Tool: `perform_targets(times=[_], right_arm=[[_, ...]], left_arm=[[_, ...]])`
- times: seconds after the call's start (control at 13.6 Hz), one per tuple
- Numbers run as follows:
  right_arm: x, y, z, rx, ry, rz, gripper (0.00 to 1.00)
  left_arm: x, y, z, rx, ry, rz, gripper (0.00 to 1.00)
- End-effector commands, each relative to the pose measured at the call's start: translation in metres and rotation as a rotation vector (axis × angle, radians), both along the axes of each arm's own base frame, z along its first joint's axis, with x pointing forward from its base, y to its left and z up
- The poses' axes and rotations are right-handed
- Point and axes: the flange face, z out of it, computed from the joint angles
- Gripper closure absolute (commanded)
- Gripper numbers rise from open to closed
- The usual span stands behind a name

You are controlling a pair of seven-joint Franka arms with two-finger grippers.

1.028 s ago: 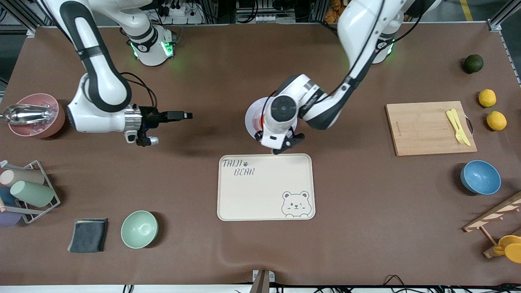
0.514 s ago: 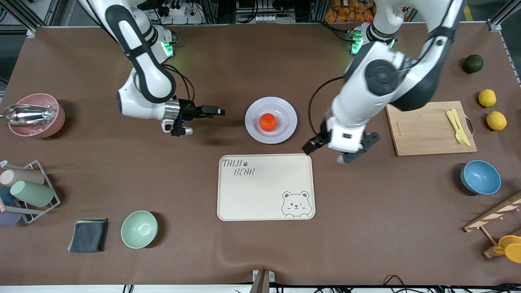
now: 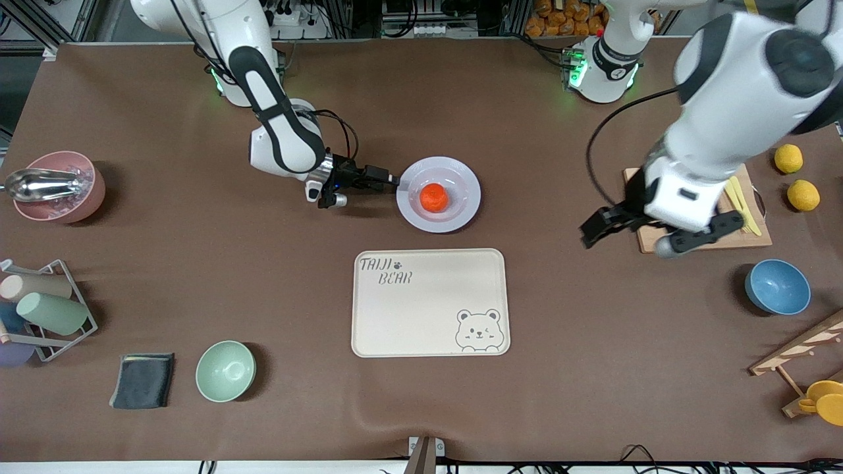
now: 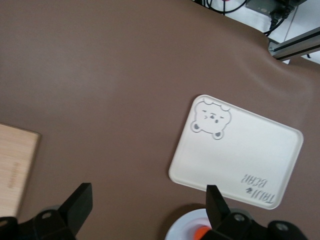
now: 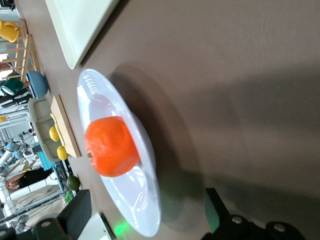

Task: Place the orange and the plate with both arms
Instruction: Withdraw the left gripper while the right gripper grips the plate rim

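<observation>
The orange (image 3: 435, 197) lies in the middle of the pale plate (image 3: 462, 172), which rests on the table just farther from the front camera than the cream bear tray (image 3: 428, 303). My right gripper (image 3: 390, 179) is low at the plate's rim on the right arm's side. In the right wrist view it (image 5: 145, 212) is open, with the plate's rim (image 5: 150, 200) between its fingers and the orange (image 5: 111, 146) just ahead. My left gripper (image 3: 662, 229) is open and empty, up over the table by the cutting board. Its wrist view (image 4: 147, 210) shows the plate's edge (image 4: 190, 227).
A wooden cutting board (image 3: 685, 197) with yellow cutlery, two lemons (image 3: 803, 195), a dark green fruit and a blue bowl (image 3: 777, 286) are at the left arm's end. A pink bowl (image 3: 59, 185), cup rack (image 3: 46, 309), grey cloth and mint bowl (image 3: 225, 370) are at the right arm's end.
My left arm has lifted off the plate and swung toward its own end of the table, uncovering the orange. My right gripper has moved along the table up to the plate's rim.
</observation>
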Motion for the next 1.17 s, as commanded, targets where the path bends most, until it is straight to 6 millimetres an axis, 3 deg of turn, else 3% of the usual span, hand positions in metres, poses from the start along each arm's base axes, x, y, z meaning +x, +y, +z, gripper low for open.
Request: perform_targets(times=[0.0, 0.15, 0.44, 0.51, 0.59, 0.73, 1.1], right_arm=[[0.003, 0.015, -0.003, -0.008, -0.019, -0.026, 0.00], [0.000, 0.029, -0.008, -0.004, -0.012, -0.045, 0.00], [0.002, 0.046, -0.016, -0.026, -0.020, -0.057, 0.00], [0.004, 0.045, -0.015, -0.039, -0.026, -0.065, 0.43], [0.005, 0.048, -0.014, -0.034, -0.026, -0.079, 0.95], [0.000, 0.058, -0.011, -0.018, -0.018, -0.105, 1.00], [0.009, 0.064, 0.000, -0.020, -0.045, -0.117, 1.00]], left_arm=[[-0.019, 0.033, 0.026, 0.047, 0.011, -0.124, 0.00], [-0.028, 0.058, 0.044, 0.074, 0.009, -0.163, 0.00], [-0.049, 0.082, 0.077, 0.096, 0.044, -0.190, 0.00], [-0.055, 0.095, 0.088, 0.101, 0.032, -0.169, 0.00], [-0.060, 0.104, 0.089, 0.104, 0.061, -0.187, 0.00], [-0.061, 0.125, 0.090, 0.105, 0.071, -0.208, 0.00], [-0.070, 0.128, 0.094, 0.108, 0.095, -0.209, 0.00]])
